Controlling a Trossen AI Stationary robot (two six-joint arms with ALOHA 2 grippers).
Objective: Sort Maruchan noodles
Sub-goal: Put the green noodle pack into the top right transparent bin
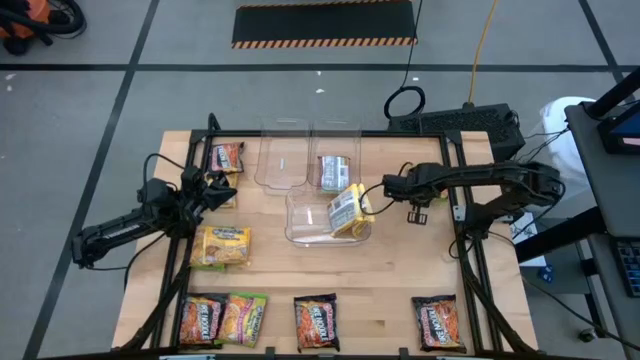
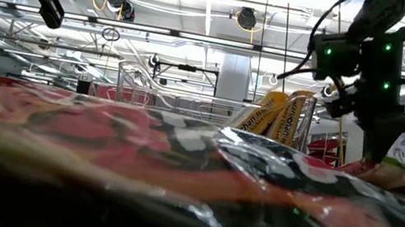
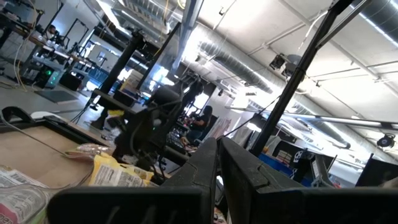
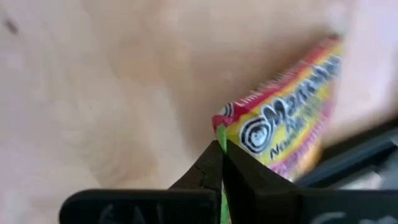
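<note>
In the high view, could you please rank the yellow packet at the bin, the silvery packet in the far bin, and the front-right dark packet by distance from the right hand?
From the right hand:
1. Yellow packet, beside it, leaning on the bin's edge.
2. Silvery packet, in the far bin.
3. Front-right dark packet, at the front edge.

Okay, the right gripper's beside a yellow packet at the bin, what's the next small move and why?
Probably move the right gripper away from the bin. Its fingers are shut clear of the yellow packet, which in the high view already leans on the rim of the nearest clear bin, half inside. Releasing should drop it in.
</note>
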